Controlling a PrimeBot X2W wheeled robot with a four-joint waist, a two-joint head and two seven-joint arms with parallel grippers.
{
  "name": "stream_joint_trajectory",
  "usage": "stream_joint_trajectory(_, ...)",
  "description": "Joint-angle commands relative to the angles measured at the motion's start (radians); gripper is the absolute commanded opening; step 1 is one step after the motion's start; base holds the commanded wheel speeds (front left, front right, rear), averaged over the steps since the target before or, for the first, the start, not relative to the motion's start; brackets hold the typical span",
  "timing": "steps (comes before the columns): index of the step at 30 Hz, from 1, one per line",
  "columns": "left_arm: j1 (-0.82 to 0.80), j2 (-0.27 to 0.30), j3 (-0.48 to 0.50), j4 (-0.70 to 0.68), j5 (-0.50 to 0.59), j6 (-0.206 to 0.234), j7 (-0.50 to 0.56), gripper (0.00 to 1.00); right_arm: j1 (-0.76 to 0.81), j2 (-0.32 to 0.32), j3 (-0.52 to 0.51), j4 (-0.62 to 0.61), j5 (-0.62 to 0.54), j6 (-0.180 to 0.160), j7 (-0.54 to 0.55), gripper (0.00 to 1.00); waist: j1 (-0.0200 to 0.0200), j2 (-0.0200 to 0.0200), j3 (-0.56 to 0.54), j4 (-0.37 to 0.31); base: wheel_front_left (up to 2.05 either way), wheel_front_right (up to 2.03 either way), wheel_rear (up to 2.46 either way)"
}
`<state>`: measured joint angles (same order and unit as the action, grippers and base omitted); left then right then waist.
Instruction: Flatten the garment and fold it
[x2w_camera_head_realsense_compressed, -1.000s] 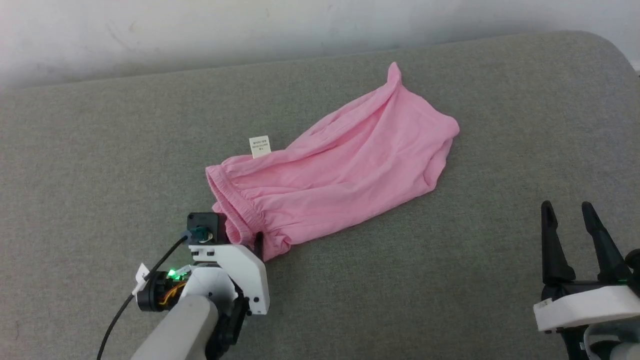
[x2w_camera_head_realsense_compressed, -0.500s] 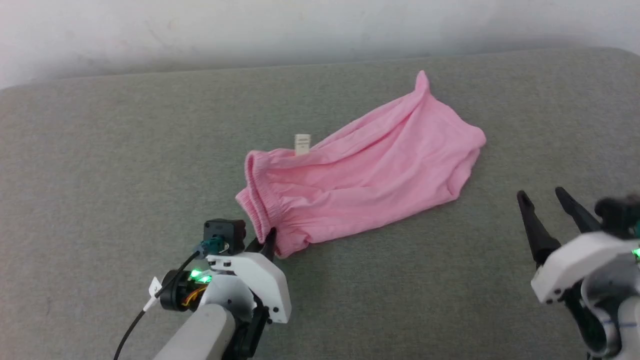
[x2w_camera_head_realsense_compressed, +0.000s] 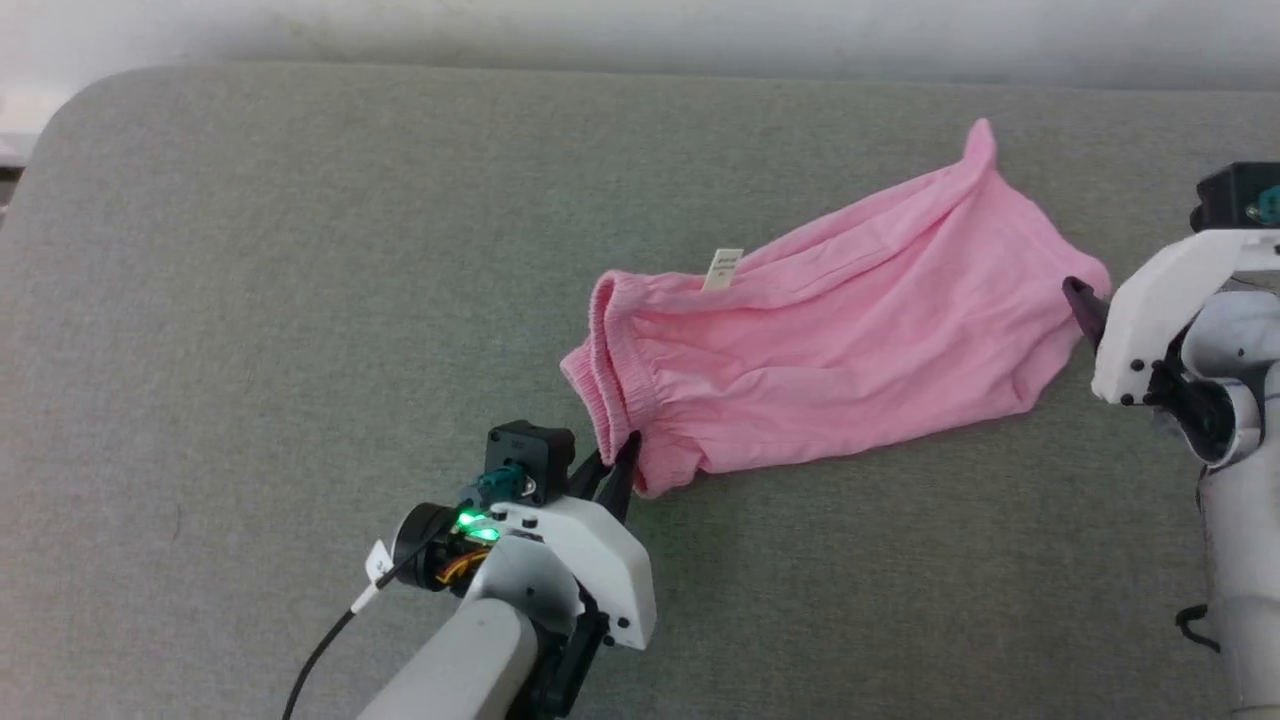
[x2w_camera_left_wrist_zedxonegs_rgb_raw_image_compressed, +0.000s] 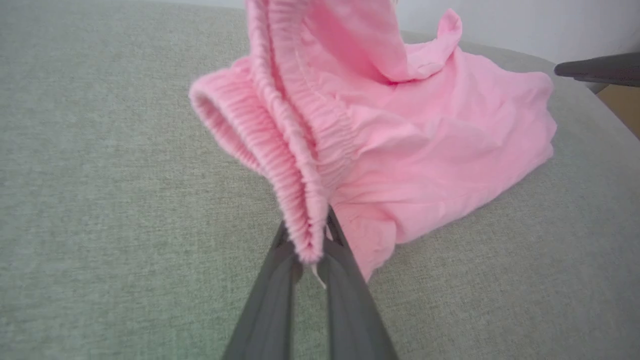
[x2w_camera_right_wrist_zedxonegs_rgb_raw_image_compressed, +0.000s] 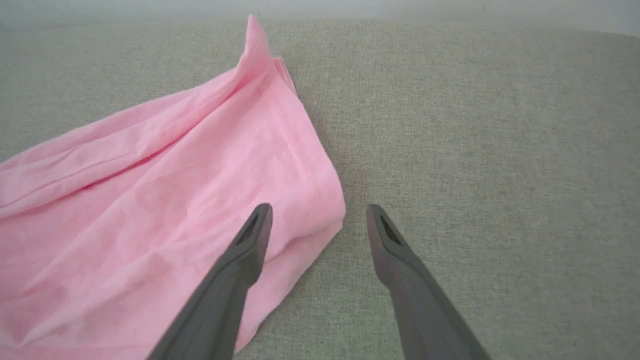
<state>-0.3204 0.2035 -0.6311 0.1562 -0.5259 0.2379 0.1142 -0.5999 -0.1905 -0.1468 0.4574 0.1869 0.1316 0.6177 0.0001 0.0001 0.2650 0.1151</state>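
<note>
Head view: one garment (x2w_camera_head_realsense_compressed: 850, 350), a pair of pink shorts, lies on the grey fabric surface (x2w_camera_head_realsense_compressed: 250, 300) right of centre in the frame. Its long axis runs from lower centre up toward the right edge. Its gathered waistband (x2w_camera_head_realsense_compressed: 610, 370) points lower left and the leg hems upper right. One white label (x2w_camera_head_realsense_compressed: 724, 269) sits at its upper edge. There are two hands: the left hand (x2w_camera_head_realsense_compressed: 615, 465) pinches the waistband's lower corner, and the right hand (x2w_camera_right_wrist_zedxonegs_rgb_raw_image_compressed: 318, 215) is spread at the hem corner.

place: home-like rm, unsure | cues: grey upholstered cushion (x2w_camera_head_realsense_compressed: 300, 250), pale wall (x2w_camera_head_realsense_compressed: 600, 25)
</note>
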Motion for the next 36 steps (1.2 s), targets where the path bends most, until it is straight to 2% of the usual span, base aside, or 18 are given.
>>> stream_joint_trajectory(1, -0.019, -0.006, -0.005, 0.002, 0.013, -0.007, -0.005, 0.00, -0.019, -0.005, 0.001, 0.032, -0.033, -0.001, 0.007, 1.00, -0.0001, -0.0001, 0.031, 0.032, 0.00, 0.00, 0.00)
stream_joint_trajectory(6, -0.038, -0.023, -0.020, 0.014, 0.016, -0.015, -0.012, 0.00, -0.062, -0.016, 0.021, 0.152, -0.096, -0.001, 0.003, 1.00, -0.0001, -0.0001, 0.047, 0.049, 0.00, 0.00, 0.00)
stream_joint_trajectory(10, -0.047, -0.028, -0.024, 0.024, 0.016, -0.018, -0.017, 0.00, -0.068, -0.024, 0.046, 0.236, -0.098, -0.001, 0.009, 1.00, -0.0001, -0.0001, 0.052, 0.055, 0.00, 0.00, 0.00)
stream_joint_trajectory(11, -0.047, -0.028, -0.025, 0.028, 0.016, -0.019, -0.018, 0.00, -0.068, -0.025, 0.054, 0.252, -0.094, -0.001, 0.010, 0.89, -0.0001, -0.0001, 0.052, 0.054, 0.00, 0.00, 0.00)
stream_joint_trajectory(12, -0.048, -0.027, -0.026, 0.032, 0.015, -0.019, -0.018, 0.00, -0.067, -0.026, 0.062, 0.266, -0.090, -0.001, 0.009, 0.37, -0.0001, -0.0001, 0.051, 0.054, 0.00, 0.00, 0.00)
stream_joint_trajectory(13, -0.048, -0.026, -0.026, 0.036, 0.014, -0.019, -0.019, 0.00, -0.067, -0.028, 0.070, 0.277, -0.084, -0.001, 0.006, 0.00, -0.0001, -0.0001, 0.049, 0.052, 0.00, 0.00, 0.00)
stream_joint_trajectory(19, -0.032, -0.011, -0.014, 0.055, -0.002, -0.019, -0.024, 0.00, -0.069, -0.037, 0.085, 0.310, -0.011, -0.001, -0.060, 0.00, -0.0001, -0.0001, 0.003, 0.033, 0.00, 0.00, 0.00)
stream_joint_trajectory(25, -0.009, 0.018, 0.006, 0.059, -0.019, -0.015, -0.025, 0.00, -0.025, -0.047, 0.118, 0.275, 0.079, -0.001, -0.117, 0.00, -0.0001, -0.0001, -0.067, 0.009, 0.00, 0.00, 0.00)
stream_joint_trajectory(30, 0.036, 0.052, 0.034, 0.055, -0.044, -0.001, -0.023, 0.00, 0.097, -0.069, 0.189, 0.148, 0.191, -0.001, -0.133, 0.00, -0.0001, -0.0001, -0.131, -0.027, 0.00, 0.00, 0.00)
stream_joint_trajectory(36, 0.109, 0.082, 0.060, 0.045, -0.081, 0.014, -0.017, 0.00, 0.292, -0.070, 0.189, -0.064, 0.288, -0.001, -0.114, 0.00, -0.0001, -0.0001, -0.194, -0.059, 0.00, 0.00, 0.00)
